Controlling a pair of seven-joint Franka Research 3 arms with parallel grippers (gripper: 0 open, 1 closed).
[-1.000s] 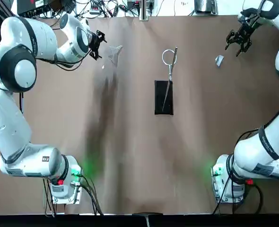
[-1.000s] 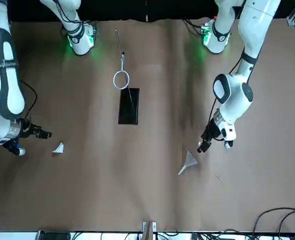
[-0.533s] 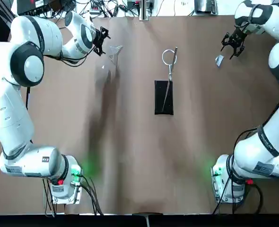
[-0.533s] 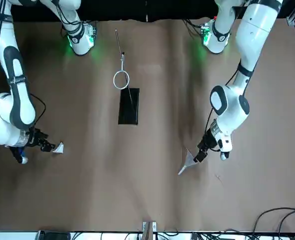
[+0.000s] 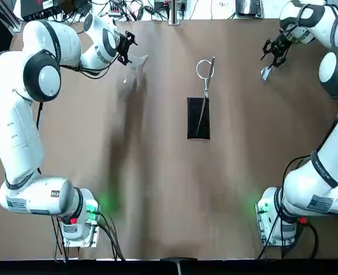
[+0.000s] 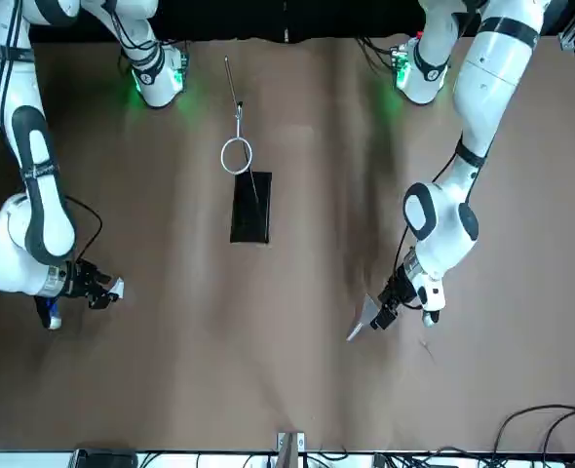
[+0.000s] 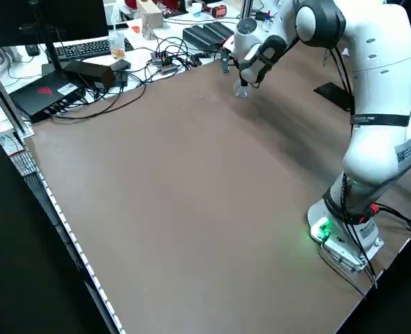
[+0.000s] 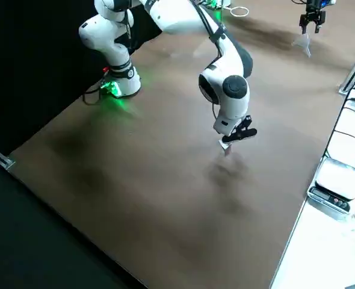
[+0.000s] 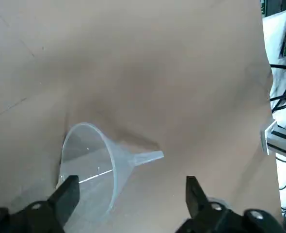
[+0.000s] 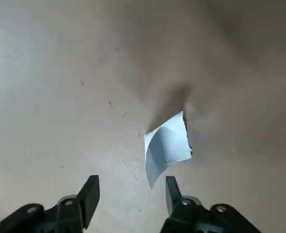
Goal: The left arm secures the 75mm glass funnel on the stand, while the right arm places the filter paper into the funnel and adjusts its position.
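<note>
The glass funnel (image 5: pixel 138 65) lies on its side on the brown table at the far left, stem pointing away from its wide mouth (image 9: pixel 92 167). My left gripper (image 5: pixel 126 48) hovers right beside it, open, with the cone between its fingertips (image 9: pixel 66 195) but untouched. The filter paper (image 5: pixel 265 73), a small white folded scrap, rests at the far right. Just above it hangs my right gripper (image 5: pixel 270 51), open, the paper (image 10: pixel 168 144) lying in front of its fingers (image 10: pixel 90 193). The stand (image 5: pixel 197 117) sits mid-table, its wire ring (image 5: pixel 204 69) bare.
Cables, boxes and a keyboard (image 7: pixel 87 49) crowd the bench beyond the table's far edge. Both green-lit arm bases (image 5: pixel 80 215) stand at the near edge. Broad brown tabletop (image 5: pixel 157 189) lies between the stand and the bases.
The left gripper has shifted towards the funnel and now straddles it. The right gripper has moved left, closing on the filter paper. Funnel, paper and stand have stayed put.
</note>
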